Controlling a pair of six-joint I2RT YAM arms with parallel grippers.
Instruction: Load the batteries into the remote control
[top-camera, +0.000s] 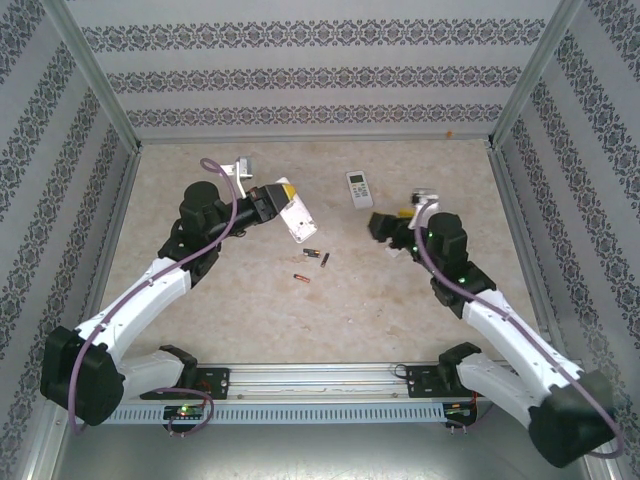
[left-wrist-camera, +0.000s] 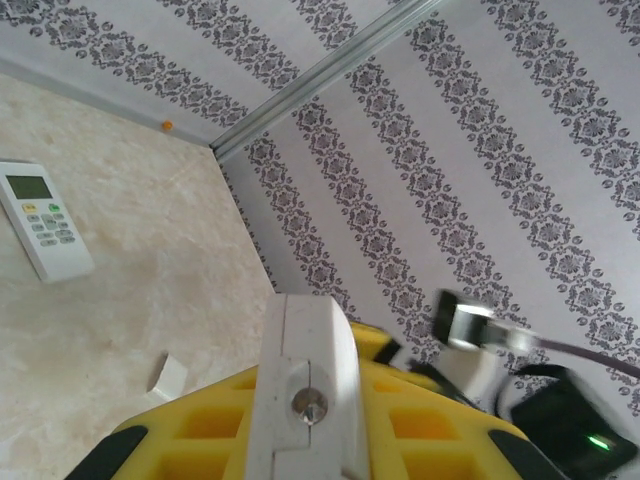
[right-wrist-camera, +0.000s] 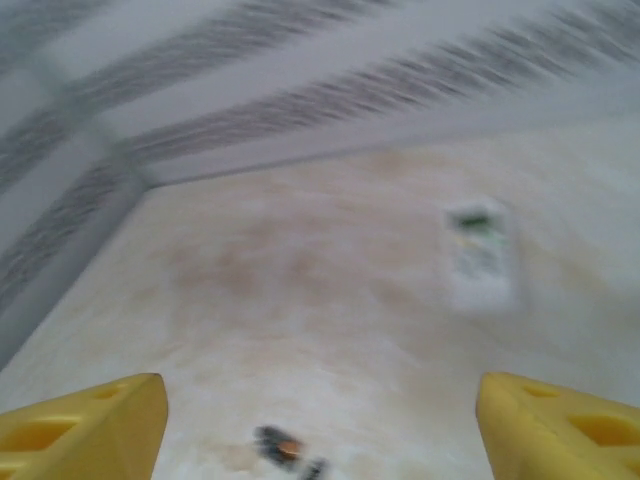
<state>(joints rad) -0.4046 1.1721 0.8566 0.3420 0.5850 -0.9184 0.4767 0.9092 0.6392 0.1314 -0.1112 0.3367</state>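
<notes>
My left gripper (top-camera: 275, 198) is shut on a white remote control (top-camera: 297, 221) and holds it tilted above the table. In the left wrist view the remote's end (left-wrist-camera: 300, 370) stands clamped between the yellow fingers (left-wrist-camera: 430, 420). Three batteries lie on the table below it: two close together (top-camera: 311, 253) (top-camera: 326, 259) and one nearer the arms (top-camera: 300, 277). My right gripper (top-camera: 380, 226) hovers to their right, open and with nothing in it. Its wrist view is blurred, with the yellow fingertips (right-wrist-camera: 100, 425) wide apart and batteries (right-wrist-camera: 285, 447) low between them.
A second white remote (top-camera: 359, 188) with a green-lit screen lies face up at the back centre, also in the wrist views (left-wrist-camera: 40, 218) (right-wrist-camera: 480, 255). A small white piece (left-wrist-camera: 168, 378) lies on the table. Patterned walls enclose the table on three sides.
</notes>
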